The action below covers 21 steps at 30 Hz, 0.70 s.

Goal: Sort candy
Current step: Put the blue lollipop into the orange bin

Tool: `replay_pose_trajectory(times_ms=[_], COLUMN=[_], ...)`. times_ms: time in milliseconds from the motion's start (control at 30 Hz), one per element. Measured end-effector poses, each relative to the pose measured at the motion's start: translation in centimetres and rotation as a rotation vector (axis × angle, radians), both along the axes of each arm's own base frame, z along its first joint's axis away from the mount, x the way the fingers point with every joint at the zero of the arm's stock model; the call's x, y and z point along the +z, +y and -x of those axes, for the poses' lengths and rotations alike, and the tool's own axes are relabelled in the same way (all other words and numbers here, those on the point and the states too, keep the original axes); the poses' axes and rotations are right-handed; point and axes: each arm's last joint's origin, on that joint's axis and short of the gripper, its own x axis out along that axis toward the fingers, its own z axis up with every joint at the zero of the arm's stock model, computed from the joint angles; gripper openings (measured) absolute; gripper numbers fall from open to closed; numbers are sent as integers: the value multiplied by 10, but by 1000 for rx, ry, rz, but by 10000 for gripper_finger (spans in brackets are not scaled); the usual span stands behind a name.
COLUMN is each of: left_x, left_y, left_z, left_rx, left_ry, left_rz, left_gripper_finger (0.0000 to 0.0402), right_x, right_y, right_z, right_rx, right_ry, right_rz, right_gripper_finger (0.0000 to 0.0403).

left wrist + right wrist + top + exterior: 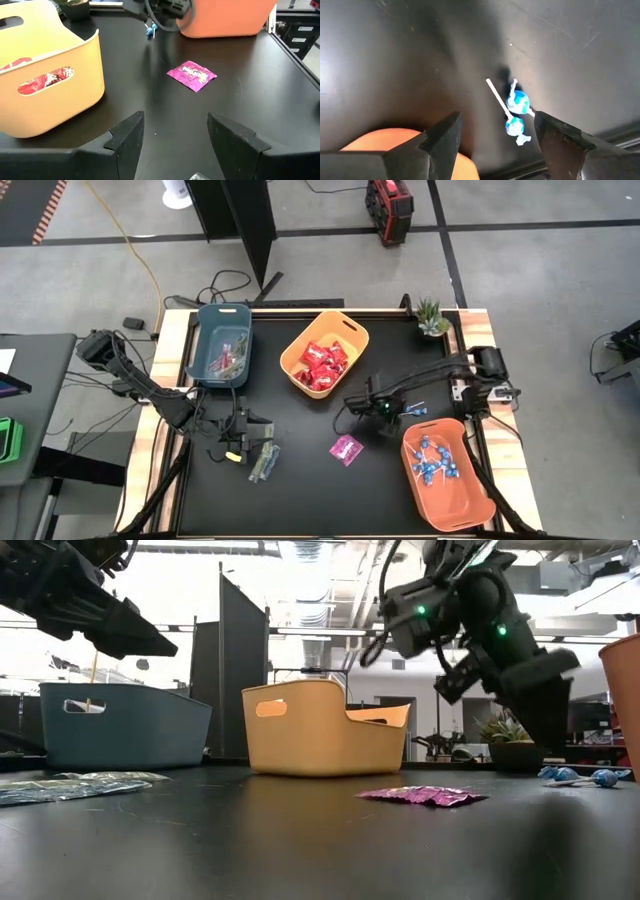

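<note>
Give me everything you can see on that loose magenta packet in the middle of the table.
The magenta packet is a small, shiny, roughly square foil wrapper with light print on its face and crimped edges. It lies flat and slightly crinkled on the black table, turned corner-on, alone in the open area between the yellow bin and the orange bin. Nothing touches it; both grippers are clear of it.

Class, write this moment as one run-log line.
left gripper: open, above table | right gripper: open, over two loose lollipops | magenta packet: unsorted
</note>
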Motion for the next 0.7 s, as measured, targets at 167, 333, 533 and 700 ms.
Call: replay_pose_trajectory(times_ms=[167,333,533,700], left_x=[0,0,0,0], left_y=[0,0,0,0], left_z=[0,0,0,0], left_rx=[1,1,3,2], left_ry=[2,1,0,1], left_rz=[3,3,10,10], left_gripper_finger=[212,212,212,212], right_x=[-16,-31,-41,-47], right_y=[2,-2,-9,-10], right_z=[-4,-6,-5,0], right_rx=[16,3,-16,-25], right_ry=[52,112,149,157], right_rz=[60,72,82,85], right_gripper_finger=[249,219,195,150])
